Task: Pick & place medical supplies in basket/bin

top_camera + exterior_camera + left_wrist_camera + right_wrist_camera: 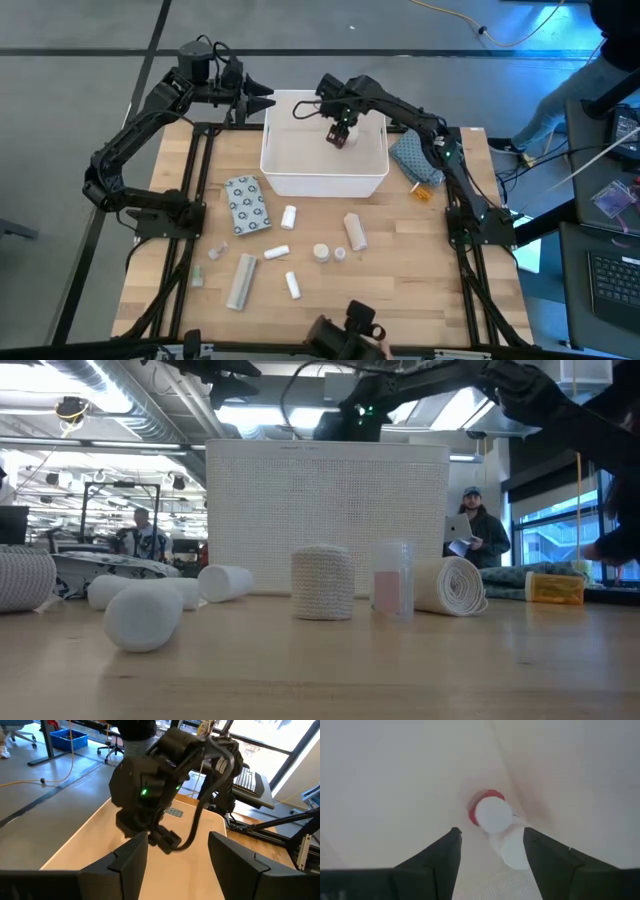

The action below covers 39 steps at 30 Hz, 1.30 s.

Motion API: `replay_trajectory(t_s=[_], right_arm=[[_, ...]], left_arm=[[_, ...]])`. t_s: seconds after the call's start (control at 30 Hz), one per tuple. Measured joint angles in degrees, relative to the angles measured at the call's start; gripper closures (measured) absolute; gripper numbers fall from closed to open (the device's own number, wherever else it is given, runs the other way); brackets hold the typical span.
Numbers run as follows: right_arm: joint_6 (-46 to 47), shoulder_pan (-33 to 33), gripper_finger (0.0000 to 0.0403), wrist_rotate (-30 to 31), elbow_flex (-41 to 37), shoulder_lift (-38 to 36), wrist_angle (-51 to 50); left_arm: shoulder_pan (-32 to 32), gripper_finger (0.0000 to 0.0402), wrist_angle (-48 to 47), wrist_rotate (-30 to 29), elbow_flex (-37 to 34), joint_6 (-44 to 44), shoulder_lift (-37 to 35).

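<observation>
The white bin (325, 183) stands at the table's far middle. My right gripper (340, 135) hangs over its inside, pointing down, open. Below the gripper (492, 842) a white bottle with a red rim around its white cap (489, 812) sits on the bin's floor, cap toward the camera and clear of both fingers. Beside it lies another white item (512, 849). My left gripper (262, 100) waits open past the bin's far left corner, facing the right arm (155, 790). Several supplies lie on the table: a grey dotted packet (247, 205), a long pale tube (242, 281) and rolls (355, 231).
A blue-grey patterned cloth (418, 160) lies right of the bin with a small yellow item (423, 193) at its near edge. In the low view a knit roll (323, 582), a clear bottle (392, 578) and a bandage roll (452, 585) stand before the bin's wall (327, 500). People show in the room behind.
</observation>
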Motion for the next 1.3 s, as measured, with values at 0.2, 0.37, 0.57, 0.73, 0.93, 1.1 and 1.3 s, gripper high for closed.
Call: replay_trajectory(t_s=[0.2, 0.37, 0.57, 0.73, 0.93, 1.1, 1.3], right_arm=[[1.3, 0.15, 0.0187, -0.02, 0.0, -4.56, 0.48], [0.93, 1.65, 0.0187, -0.01, 0.0, -9.5, 2.33], [-0.05, 5.14, 0.0187, -0.12, 0.02, -16.88, 5.09], [2.2, 8.19, 0.0187, -4.82, 0.11, -22.4, 6.18], [3.68, 11.3, 0.0187, -13.72, 0.11, -25.3, 1.57], [3.08, 14.21, 0.0187, -15.92, -1.17, -25.31, -0.67], [2.87, 17.67, 0.0187, -16.15, -6.55, -25.29, 0.31]], left_arm=[[0.0, 0.02, -0.01, 0.0, 0.0, 2.19, 0.0], [0.0, 0.02, -0.68, -0.04, 0.0, 3.08, -0.39], [-0.64, 0.0205, -10.17, -9.56, 0.0, 6.8, -2.99], [-3.84, 0.023, -21.32, -22.02, 0.0, 4.44, -5.57], [-10.42, 0.0282, -33.73, -32.69, 0.0, -1.81, -6.88], [-17.18, 0.0352, -41.75, -39.95, -2.74, -12.96, -6.86], [-24.54, 0.0398, -42.21, -42.85, -12.71, -24.83, -7.0]])
